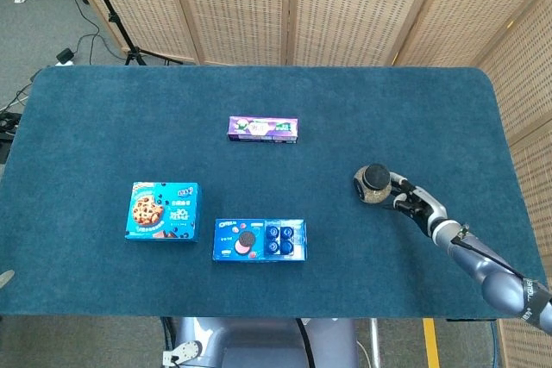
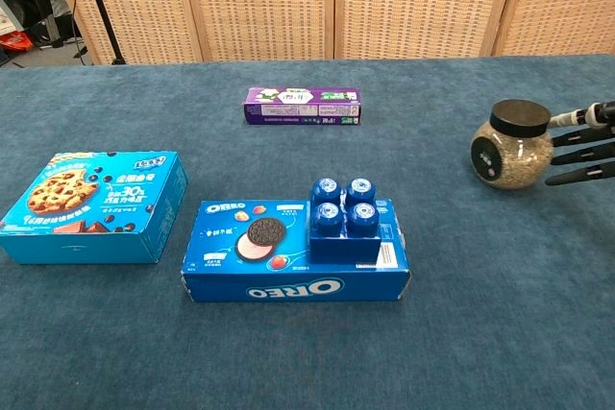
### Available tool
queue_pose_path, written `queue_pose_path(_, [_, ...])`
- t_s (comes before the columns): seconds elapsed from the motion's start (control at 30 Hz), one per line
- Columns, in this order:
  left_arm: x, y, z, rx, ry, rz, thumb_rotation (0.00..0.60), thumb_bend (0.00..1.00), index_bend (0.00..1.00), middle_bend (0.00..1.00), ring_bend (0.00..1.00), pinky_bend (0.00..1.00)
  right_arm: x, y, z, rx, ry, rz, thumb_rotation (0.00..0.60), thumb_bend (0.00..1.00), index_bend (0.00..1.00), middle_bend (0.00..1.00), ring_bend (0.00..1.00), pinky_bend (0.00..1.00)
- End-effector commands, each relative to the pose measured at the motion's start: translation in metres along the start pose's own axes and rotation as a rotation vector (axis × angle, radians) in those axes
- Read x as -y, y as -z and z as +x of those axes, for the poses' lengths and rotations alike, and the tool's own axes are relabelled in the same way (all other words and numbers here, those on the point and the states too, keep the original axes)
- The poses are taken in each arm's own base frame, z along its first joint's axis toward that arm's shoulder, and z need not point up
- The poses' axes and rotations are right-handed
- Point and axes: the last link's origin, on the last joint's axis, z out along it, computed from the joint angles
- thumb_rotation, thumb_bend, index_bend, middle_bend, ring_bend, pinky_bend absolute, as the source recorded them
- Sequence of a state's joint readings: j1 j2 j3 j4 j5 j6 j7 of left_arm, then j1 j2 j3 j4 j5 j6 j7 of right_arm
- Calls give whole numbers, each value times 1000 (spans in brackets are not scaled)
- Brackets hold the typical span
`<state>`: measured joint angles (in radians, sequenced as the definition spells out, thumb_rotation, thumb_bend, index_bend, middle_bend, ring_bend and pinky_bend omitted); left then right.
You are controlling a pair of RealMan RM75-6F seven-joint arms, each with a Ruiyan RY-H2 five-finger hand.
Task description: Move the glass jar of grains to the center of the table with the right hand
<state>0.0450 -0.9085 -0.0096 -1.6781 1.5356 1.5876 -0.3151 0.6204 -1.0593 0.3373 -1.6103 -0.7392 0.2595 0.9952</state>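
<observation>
We see a blue carpeted worktop [image 1: 388,109]; purple box [image 1: 263,129] upper center, chocolate-chip cookie box [image 1: 162,210] at left, Oreo box [image 1: 259,240] just right of it, lower center. Wicker screens [image 1: 293,6] across the top.

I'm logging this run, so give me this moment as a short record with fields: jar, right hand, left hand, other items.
jar: glass jar with black lid, grains inside, upright on the blue table, right of centre
right hand: right hand at the jar's right side, fingers extended toward it; contact unclear
left hand: not in view
other items: purple box toward the back; cookie box at left; Oreo box near the front edge
</observation>
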Motion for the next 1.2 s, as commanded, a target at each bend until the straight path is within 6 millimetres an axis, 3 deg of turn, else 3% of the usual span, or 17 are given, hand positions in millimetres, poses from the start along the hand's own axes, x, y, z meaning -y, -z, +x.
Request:
queue_pose_path(0.03, [0,0,0,1,1,1,600,0,0,0,0,0,4,-1,-14,22,-1,7,600,1000,0,0,0,178])
queue_pose_path(0.4, [3,-1,2,2,14,6,600,0,0,0,0,0,5,-14,-55,39,67,4,600,1000,0,0,0,178])
queue_pose_path(1.2, [6,-9,1,20,16,31,600,0,0,0,0,0,18,-37,-118,71,89,-6,600,1000,0,9,0,178])
